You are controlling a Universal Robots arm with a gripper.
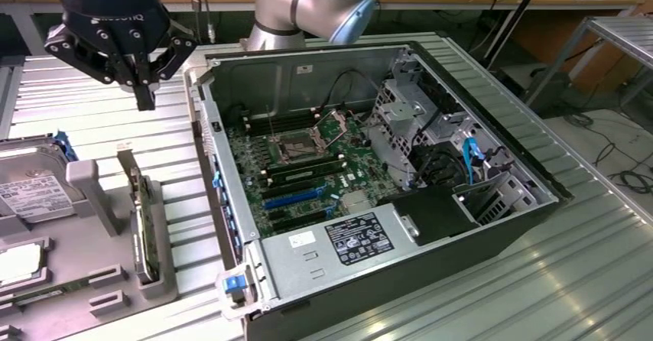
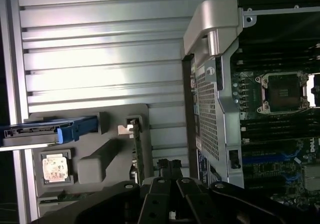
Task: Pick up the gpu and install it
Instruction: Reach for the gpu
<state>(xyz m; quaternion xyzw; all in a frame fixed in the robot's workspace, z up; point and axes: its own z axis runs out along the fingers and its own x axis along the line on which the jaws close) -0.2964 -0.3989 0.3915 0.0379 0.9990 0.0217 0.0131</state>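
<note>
The gpu is a thin dark card standing on edge in a slot of the grey holder, its silver bracket end toward the back. In the wrist view the gpu appears edge-on in the same holder. My gripper hangs above the ribbed table, behind and above the gpu and apart from it. Its black fingers are shut together with nothing between them. Seen from the wrist, the gripper points down beside the card's edge.
An open computer case lies at the exterior view's centre, its motherboard and blue slots exposed. A silver hard drive stands in the holder at that view's left. The case's side wall rises close beside the holder.
</note>
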